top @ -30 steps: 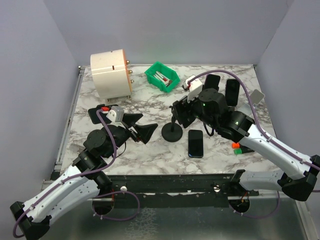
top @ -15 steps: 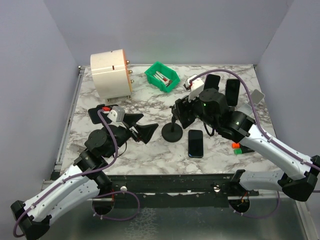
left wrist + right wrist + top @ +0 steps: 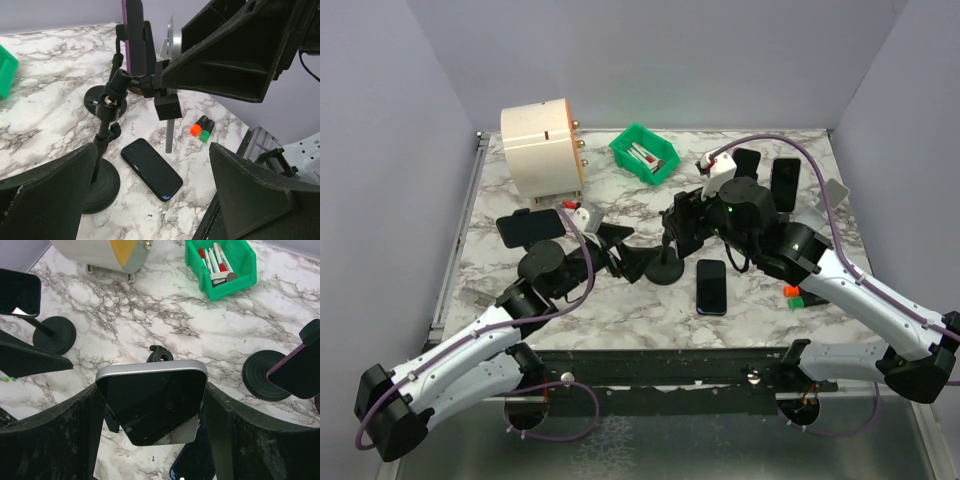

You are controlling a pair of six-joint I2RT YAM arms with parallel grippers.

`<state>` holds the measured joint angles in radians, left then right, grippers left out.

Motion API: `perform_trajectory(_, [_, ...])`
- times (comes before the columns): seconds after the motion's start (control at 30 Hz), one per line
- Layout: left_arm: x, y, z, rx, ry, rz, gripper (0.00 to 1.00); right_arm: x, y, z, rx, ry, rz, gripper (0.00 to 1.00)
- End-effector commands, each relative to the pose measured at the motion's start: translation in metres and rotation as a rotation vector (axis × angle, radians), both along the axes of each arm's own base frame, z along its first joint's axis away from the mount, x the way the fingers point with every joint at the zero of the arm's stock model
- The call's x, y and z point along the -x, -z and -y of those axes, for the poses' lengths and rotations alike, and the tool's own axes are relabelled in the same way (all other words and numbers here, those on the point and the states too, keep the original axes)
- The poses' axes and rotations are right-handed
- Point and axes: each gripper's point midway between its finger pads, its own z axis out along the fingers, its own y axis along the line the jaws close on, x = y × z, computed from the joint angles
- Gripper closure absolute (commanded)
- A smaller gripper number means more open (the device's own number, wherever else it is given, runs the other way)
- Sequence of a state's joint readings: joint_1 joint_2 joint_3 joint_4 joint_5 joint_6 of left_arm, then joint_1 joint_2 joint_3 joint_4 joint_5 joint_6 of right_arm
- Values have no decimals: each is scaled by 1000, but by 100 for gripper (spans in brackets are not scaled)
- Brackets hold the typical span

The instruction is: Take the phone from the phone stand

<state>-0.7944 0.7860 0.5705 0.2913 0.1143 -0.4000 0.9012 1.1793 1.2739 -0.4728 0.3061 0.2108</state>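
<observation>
The black phone stand (image 3: pixel 665 268) stands mid-table; its pole (image 3: pixel 106 125) and round base show in the left wrist view. A silver-edged, dark-screened phone (image 3: pixel 152 402) sits in its clamp. My right gripper (image 3: pixel 152 390) is shut on the phone's two sides, and in the top view the right gripper (image 3: pixel 682 222) hides the phone. From the left wrist the phone (image 3: pixel 170 137) shows edge-on, partly behind the right fingers (image 3: pixel 240 55). My left gripper (image 3: pixel 636 254) is open just left of the stand's base; in the left wrist view (image 3: pixel 155 200) the pole stands by its left finger.
A loose black phone (image 3: pixel 711 287) lies flat right of the stand. Other stands with phones are at the left (image 3: pixel 530 228) and back right (image 3: pixel 785 183). A green bin (image 3: pixel 644 153), a cream drum (image 3: pixel 542 148) and orange and green caps (image 3: pixel 791 294) are around.
My left arm has swung right and forward, bringing its open gripper up to the stand's base. My right gripper has stayed around the phone, shifting only slightly.
</observation>
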Motion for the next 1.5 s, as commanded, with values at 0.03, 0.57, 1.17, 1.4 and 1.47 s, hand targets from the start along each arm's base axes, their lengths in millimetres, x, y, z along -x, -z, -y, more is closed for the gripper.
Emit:
perform_trajectory(0.03, [8,-28,20,30,112,79,8,-2,-18,-3,-105,30,14,55])
perform_trajectory(0.57, [-14,-22,51,19,143,3,22,-3,-13,-6,-103,21,8,56])
perform_trajectory(1.17, [-23,-15,60,14,143,7,57,-1,-12,-7,-111,15,3,58])
perform_trajectory(1.4, [-22,-15,60,12,151,22,75,-2,-10,-5,-98,24,4,59])
perform_trajectory(1.47, [-22,-15,60,9,147,26,81,-2,-9,-3,-91,28,4,60])
